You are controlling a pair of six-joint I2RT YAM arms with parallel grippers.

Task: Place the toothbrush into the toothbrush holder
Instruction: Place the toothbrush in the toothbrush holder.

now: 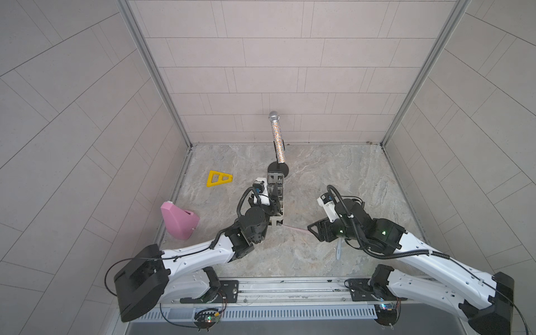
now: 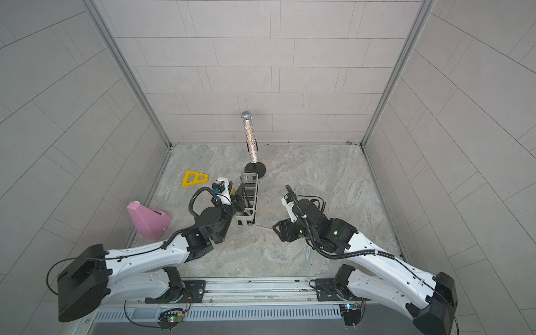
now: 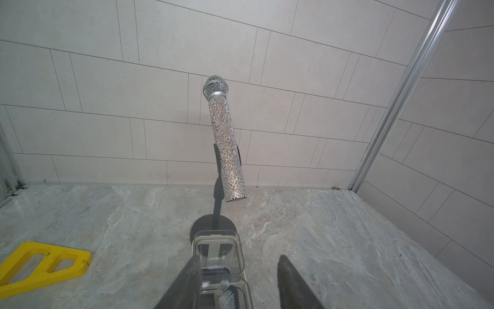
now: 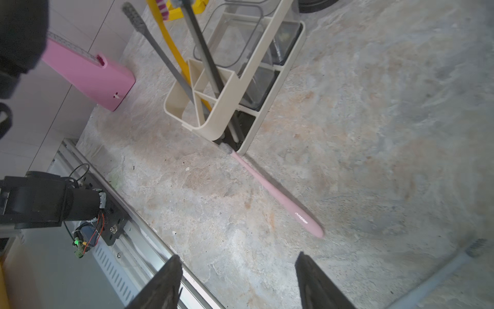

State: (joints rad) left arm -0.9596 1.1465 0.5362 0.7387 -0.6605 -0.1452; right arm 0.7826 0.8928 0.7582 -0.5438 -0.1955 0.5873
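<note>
Left end effector (image 3: pixel 239 258) and right end effector (image 4: pixel 238 255) both released, we risk a skewed grasp shoving the pink toothbrush (image 4: pixel 275 191) into the toothbrush holder (image 4: pixel 230 92).

In both top views we look down from high over the near edge onto the grey marbled stone tabletop (image 1: pixel 333 162), seeing nearly the same scene. Our left wrist camera looks low across it toward the glittery silver microphone on a black round stand (image 3: pixel 227 139). Our right wrist camera hangs close, facing the cream-white plastic toothbrush holder, shared by all views.
</note>
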